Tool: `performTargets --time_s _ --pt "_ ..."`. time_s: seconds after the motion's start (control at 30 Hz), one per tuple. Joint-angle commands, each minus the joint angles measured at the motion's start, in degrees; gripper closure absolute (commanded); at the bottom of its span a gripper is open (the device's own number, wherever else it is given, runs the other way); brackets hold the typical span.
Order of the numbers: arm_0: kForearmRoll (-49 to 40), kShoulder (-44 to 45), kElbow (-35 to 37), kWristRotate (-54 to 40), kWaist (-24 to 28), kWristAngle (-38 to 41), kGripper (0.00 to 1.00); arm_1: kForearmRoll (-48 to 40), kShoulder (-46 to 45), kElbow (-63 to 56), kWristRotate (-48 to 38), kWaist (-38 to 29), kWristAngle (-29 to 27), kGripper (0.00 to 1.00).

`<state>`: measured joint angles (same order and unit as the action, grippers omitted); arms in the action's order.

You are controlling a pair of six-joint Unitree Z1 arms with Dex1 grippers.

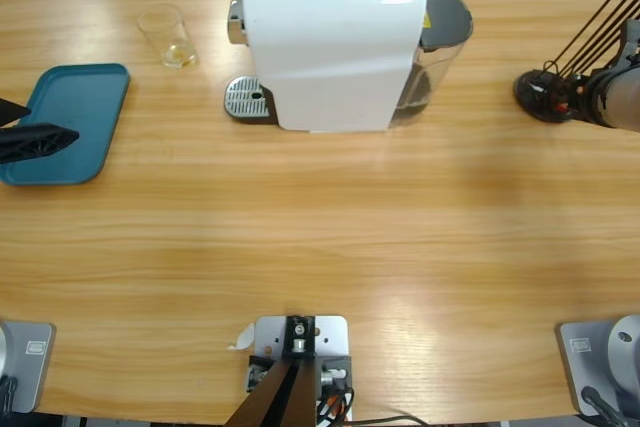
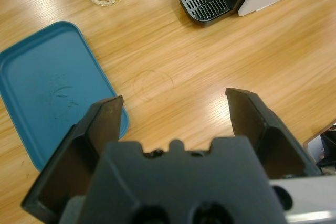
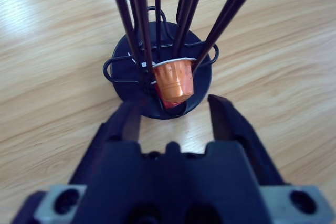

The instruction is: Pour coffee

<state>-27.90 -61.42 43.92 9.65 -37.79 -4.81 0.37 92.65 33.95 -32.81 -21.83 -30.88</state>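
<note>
Right gripper point(image 3: 173, 111) gapes just short of my orange capsule point(image 3: 175, 80); closing could snag the rack wires point(image 3: 137, 19). Left gripper point(image 2: 176, 111) spread, empty.

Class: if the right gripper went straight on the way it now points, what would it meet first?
Probably the orange capsule in the black wire capsule holder, directly ahead of the open right gripper; depth is unclear.
</note>
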Motion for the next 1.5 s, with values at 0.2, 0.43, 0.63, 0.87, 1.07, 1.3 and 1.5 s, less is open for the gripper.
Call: performTargets --time_s 0.2,0.43,0.63,0.87,1.07,1.3,1.5 --pt "0.65 0.45 -2.17 -0.07 -0.53 0.54 0.165 -1.09 0.88 1.1 0.4 1.27 -0.77 0.372" --pt "0.65 0.43 -2.17 -0.07 -0.53 0.59 0.165 -1.71 1.31 1.12 0.82 1.44 -1.08 0.501" --pt "0.65 0.43 -2.17 -0.15 -0.53 0.75 0.165 -2.58 2.15 1.12 0.82 1.53 -1.61 0.537" --pt "0.65 0.43 -2.17 -0.15 -0.51 0.94 0.165 -2.83 2.61 0.62 0.82 1.53 -1.66 0.877" --pt "0.65 0.52 -2.17 -0.15 -0.53 0.94 0.165 -3.31 2.82 -0.18 0.82 1.53 -1.73 0.993" --pt "0.65 0.55 -2.17 -0.24 -0.53 1.03 0.165 -3.53 2.89 -0.55 0.82 1.53 -2.0 1.0" --pt "0.74 0.43 -2.17 -0.24 -0.53 1.03 0.165 -3.36 -1.77 -1.24 1.79 1.53 -3.19 1.0"
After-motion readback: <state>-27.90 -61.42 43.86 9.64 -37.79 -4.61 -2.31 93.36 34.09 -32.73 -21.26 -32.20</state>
